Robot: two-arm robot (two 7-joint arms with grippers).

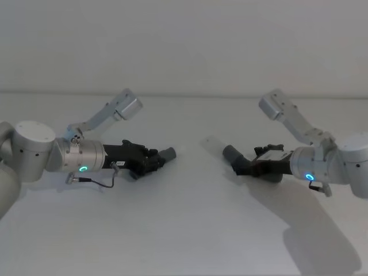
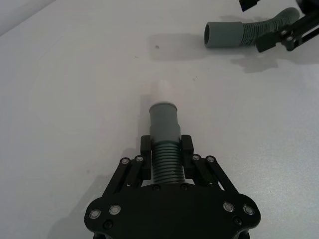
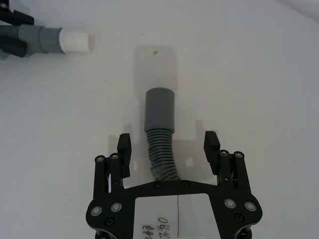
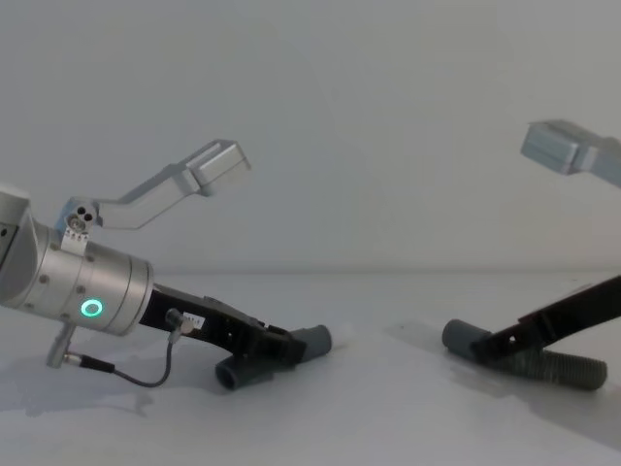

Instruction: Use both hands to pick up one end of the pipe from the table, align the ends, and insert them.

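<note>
Left gripper (image 2: 166,149) fills the foreground of its own wrist view: jaws pinched tight on the ribbed body of the white-tipped hose piece (image 2: 164,127), just behind the smooth cuff. White tip (image 2: 162,92) sticks out forward past the cuff, low over the table (image 1: 184,230). Cannot tell whether this piece is lifted or resting; in the chest view its rear end looks to sit on the surface.

Right gripper (image 3: 168,144): claw wide, fingers (image 3: 124,147) standing off on either side of the curved hose piece (image 3: 160,112), a clear gap each side, nothing gripped. That piece lies on the table, ribbed part running back under the palm, its open cuff (image 2: 222,34) pointing out towards the middle.

Head view: the two arms come in low from opposite sides, the pieces well apart, bare table between them. The ends face roughly inward but not on one line.

Step in hand, as I judge it: the pick-up, half done. One side is secured, the other is only straddled.

Next move calls for:
- closing the right claw on the ribs close behind the cuff, so the flexible body cannot droop
- raising both pieces clear of the surface
- turning the wrists until tip and cuff mouth share one axis
- bringing them together slowly, tip into mouth

Likely trouble: the curved piece bending off line as it is pushed
</note>
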